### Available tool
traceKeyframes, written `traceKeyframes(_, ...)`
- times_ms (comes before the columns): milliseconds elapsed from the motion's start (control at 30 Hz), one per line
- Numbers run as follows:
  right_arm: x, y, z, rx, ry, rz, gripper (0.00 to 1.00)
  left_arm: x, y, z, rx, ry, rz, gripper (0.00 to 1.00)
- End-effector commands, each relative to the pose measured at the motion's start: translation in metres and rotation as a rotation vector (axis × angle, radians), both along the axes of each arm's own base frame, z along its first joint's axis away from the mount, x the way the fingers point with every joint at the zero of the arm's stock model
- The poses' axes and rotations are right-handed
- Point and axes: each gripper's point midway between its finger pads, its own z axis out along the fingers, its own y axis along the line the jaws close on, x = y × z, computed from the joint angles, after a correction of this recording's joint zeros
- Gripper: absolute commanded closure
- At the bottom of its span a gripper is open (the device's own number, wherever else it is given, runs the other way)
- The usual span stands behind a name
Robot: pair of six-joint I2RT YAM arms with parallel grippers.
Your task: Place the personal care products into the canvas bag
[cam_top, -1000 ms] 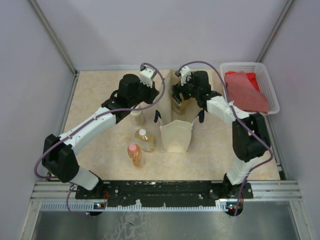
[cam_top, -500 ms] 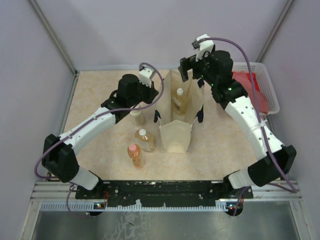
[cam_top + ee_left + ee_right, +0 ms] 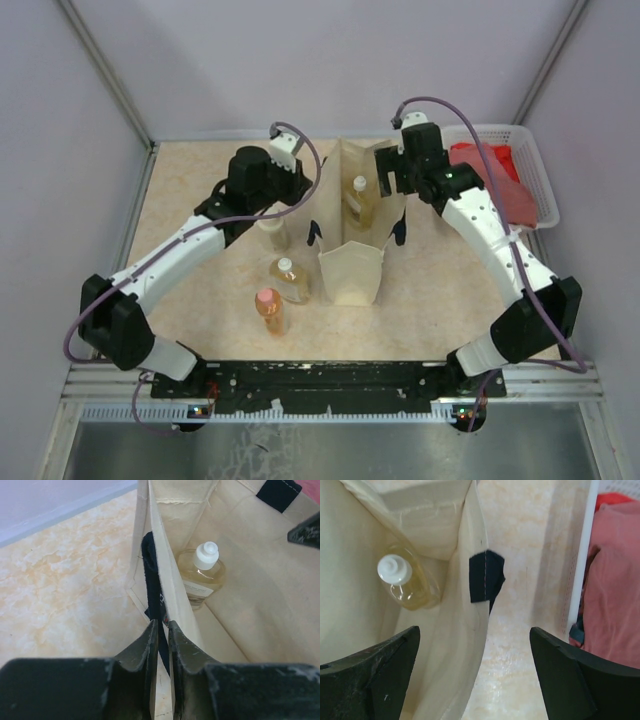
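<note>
Your left hand was pinched almost shut on the left wall of the tall beige canvas bag, its two fingers squeezing the fabric edge and the dark strap handle that ran down it. Your right hand was spread wide and held nothing; it hung over the bag's right wall, one finger on the inside and one on the outside, with a dark strap patch just beyond it.

Inside the bag one amber translucent bottle with a white cap sat on the bottom near the far corner, leaning against the fabric.

From above, the bag stood upright in the middle of the marbled beige bench, mouth open between both hands. Three bottles were outside it on its left: a cream bottle with a cream cap farthest back, a second amber bottle with a white cap just beside the bag, and an orange bottle with a pink cap nearest you.

A white plastic basket holding a red cloth sat at the far right corner.
</note>
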Motion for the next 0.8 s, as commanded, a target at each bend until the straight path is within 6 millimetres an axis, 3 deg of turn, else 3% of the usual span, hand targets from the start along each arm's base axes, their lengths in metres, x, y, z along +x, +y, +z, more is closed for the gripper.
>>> traceKeyframes(0,-0.009,0.0,-0.017,0.008,0.065,-0.02,0.13,-0.001,0.011,0.024,-0.018,-0.045,0.027,0.8)
traceKeyframes(67,-0.011,0.0,-0.025,0.006,0.083,-0.014,0.24,-0.002,0.014,0.024,-0.015,-0.044,0.037,0.76)
traceKeyframes(100,-0.013,0.0,-0.026,0.003,0.084,-0.012,0.35,-0.003,0.016,0.024,-0.013,-0.044,0.046,0.69)
traceKeyframes(167,-0.014,-0.003,-0.028,-0.007,0.079,-0.014,0.56,-0.002,0.025,0.024,-0.003,-0.044,0.079,0.44)
traceKeyframes(267,-0.016,-0.002,-0.03,-0.012,0.079,0.005,0.76,0.002,0.048,0.019,0.018,-0.022,0.185,0.07)
traceKeyframes(300,-0.017,-0.002,-0.03,-0.013,0.081,0.008,0.83,0.005,0.059,0.017,0.024,-0.008,0.224,0.01)
traceKeyframes(367,-0.017,-0.003,-0.028,-0.013,0.076,0.008,0.98,0.008,0.079,0.009,0.03,0.046,0.292,0.0)
traceKeyframes(400,-0.017,-0.004,-0.026,-0.015,0.071,0.005,1.0,0.008,0.087,0.004,0.034,0.082,0.314,0.0)
traceKeyframes(567,-0.018,-0.008,-0.018,-0.029,0.05,-0.002,1.0,0.005,0.121,-0.01,0.097,0.148,0.422,0.0)
traceKeyframes(767,-0.017,-0.01,-0.019,-0.04,0.047,-0.005,1.0,-0.002,0.124,-0.037,0.117,0.234,0.424,0.0)
